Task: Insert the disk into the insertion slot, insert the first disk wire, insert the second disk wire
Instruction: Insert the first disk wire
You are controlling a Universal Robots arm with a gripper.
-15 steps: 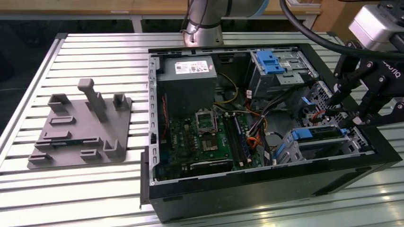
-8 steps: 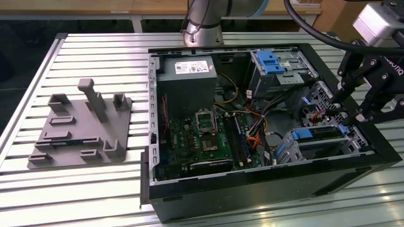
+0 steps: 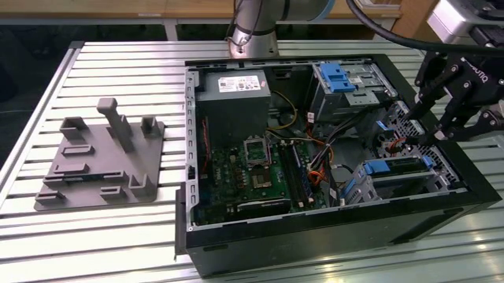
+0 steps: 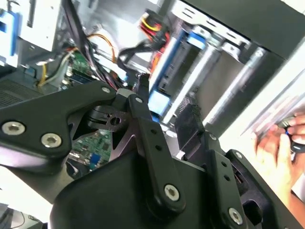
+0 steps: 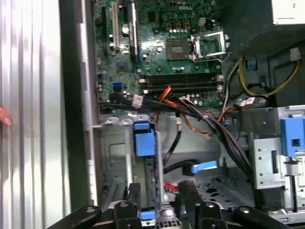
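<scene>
Hand (image 3: 429, 140) of mine hovers over open computer case (image 3: 331, 242), exterior view's right side, fingers (image 5: 133, 195) apart, gripping nothing. Disk (image 3: 396, 167) lies seated in insertion slot (image 3: 364, 177), just below my hand. Case rests on slatted worktop (image 3: 118, 247).

Black jointed pincer (image 3: 424, 127), silver screws (image 4: 171, 192), grey tubular arm (image 3: 252, 26).

The slatted metal table (image 3: 118, 65) bears a grey fixture plate (image 3: 94, 171) beside an open computer case (image 3: 315, 242).
</scene>
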